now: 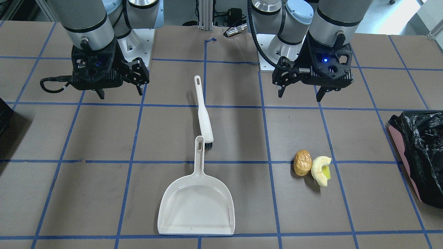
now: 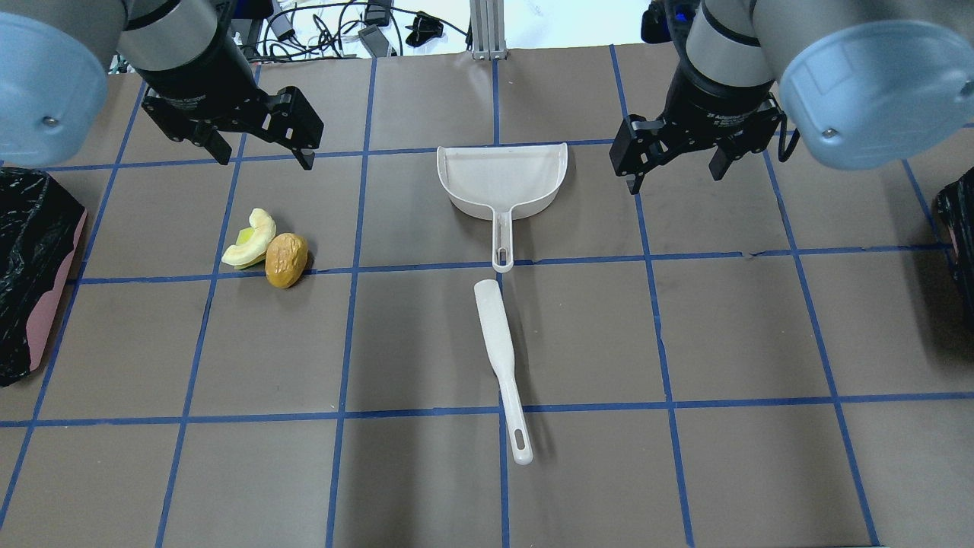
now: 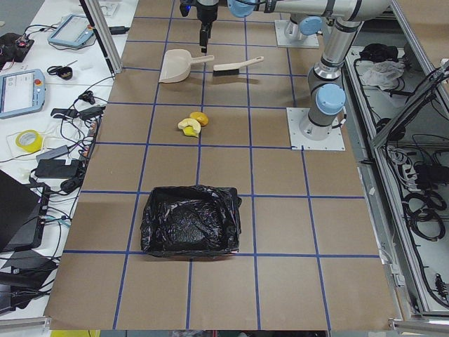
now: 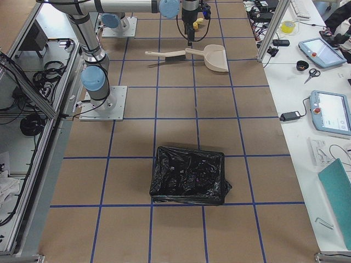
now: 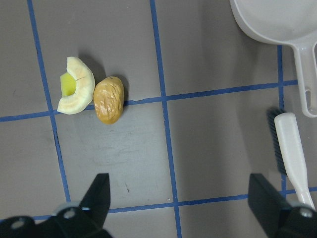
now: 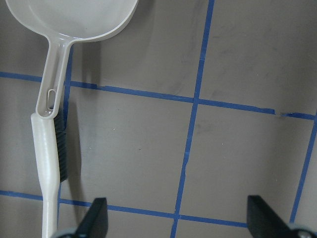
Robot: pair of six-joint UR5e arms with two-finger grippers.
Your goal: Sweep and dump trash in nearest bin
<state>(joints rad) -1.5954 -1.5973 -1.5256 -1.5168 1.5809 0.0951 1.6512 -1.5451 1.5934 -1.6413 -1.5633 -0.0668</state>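
The trash lies together on the table: a golden-brown potato-like lump (image 2: 286,259) (image 5: 109,99) (image 1: 302,162) touches a pale yellow apple-slice wedge (image 2: 249,239) (image 5: 77,92) (image 1: 322,170). The pink-sided bin with the black bag (image 2: 30,274) (image 1: 420,152) (image 3: 189,221) stands at the table's left end. My left gripper (image 2: 266,158) (image 1: 300,97) (image 5: 179,198) hovers open and empty, apart from the trash. My right gripper (image 2: 676,179) (image 1: 121,93) (image 6: 177,213) hovers open and empty beside the dustpan.
A white dustpan (image 2: 502,179) (image 1: 197,204) lies mid-table, its handle pointing at a white hand brush (image 2: 498,358) (image 1: 203,110) with dark bristles. A second black-bagged bin (image 2: 960,228) (image 4: 189,175) stands at the table's right end. Blue tape lines grid the brown table.
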